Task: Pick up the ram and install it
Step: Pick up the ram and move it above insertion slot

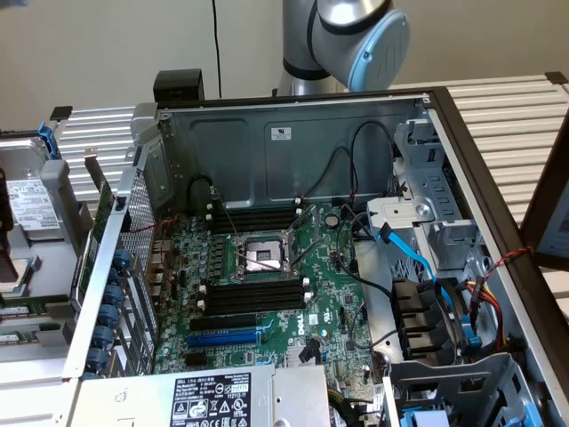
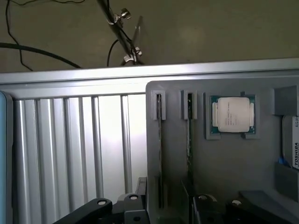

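— Start at the ribbed table (image 2: 70, 144) and go across. Where is the ram?

— Just past the edge of the grey tray (image 2: 233, 177). The ram (image 2: 160, 149) stands on its thin edge in the first groove, the one nearest that edge. A second stick (image 2: 189, 140) stands in the next groove, parallel to it and apart. Then comes the processor (image 2: 232, 114) in its pocket, then a hard drive (image 2: 292, 147) at the tray's far side.

— Which way does the ram's long axis run?

— Along the tray's edge, from the rim by the metal rail straight toward the pincer (image 2: 164, 207).

— How does the pincer stand?

— Wide, and holding nothing. Its two fingers sit on either side of the first groove's near end, so the ram seems to pass between them. I cannot tell whether either finger touches it.

— So it is lined up?

— I judge so. The pincer is over one end of the ram, with its opening across the stick's thin width, not along its length. The second stick ends close by one finger, so that side is tight.

— And the place it goes?

— In the exterior view, the open computer case (image 1: 293, 142) shows its black memory slots (image 1: 253, 294) bare. The ram is not yet in them.
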Robot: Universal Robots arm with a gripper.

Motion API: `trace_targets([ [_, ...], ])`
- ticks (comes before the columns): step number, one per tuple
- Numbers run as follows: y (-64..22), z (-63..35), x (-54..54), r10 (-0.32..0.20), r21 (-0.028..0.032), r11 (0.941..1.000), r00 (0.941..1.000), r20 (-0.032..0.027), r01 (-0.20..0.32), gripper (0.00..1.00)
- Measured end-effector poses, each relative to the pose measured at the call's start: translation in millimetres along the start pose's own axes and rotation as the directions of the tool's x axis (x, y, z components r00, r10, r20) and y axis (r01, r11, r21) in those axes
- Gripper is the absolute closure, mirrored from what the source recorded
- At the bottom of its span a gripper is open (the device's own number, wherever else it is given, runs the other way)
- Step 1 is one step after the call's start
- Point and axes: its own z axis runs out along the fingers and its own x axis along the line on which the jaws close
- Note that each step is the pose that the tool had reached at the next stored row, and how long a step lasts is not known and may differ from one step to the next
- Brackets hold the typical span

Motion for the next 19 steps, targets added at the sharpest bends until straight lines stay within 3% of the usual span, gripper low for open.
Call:
trace_targets([
  [14,-0.2,25.5,0.8,0.001,-0.0001,1.0000,1.0000,0.0003,-0.001,0.59],
  [19,-0.2,34.6,0.6,0.001,-0.0002,1.0000,1.0000,0.0031,-0.001,0.59],
])
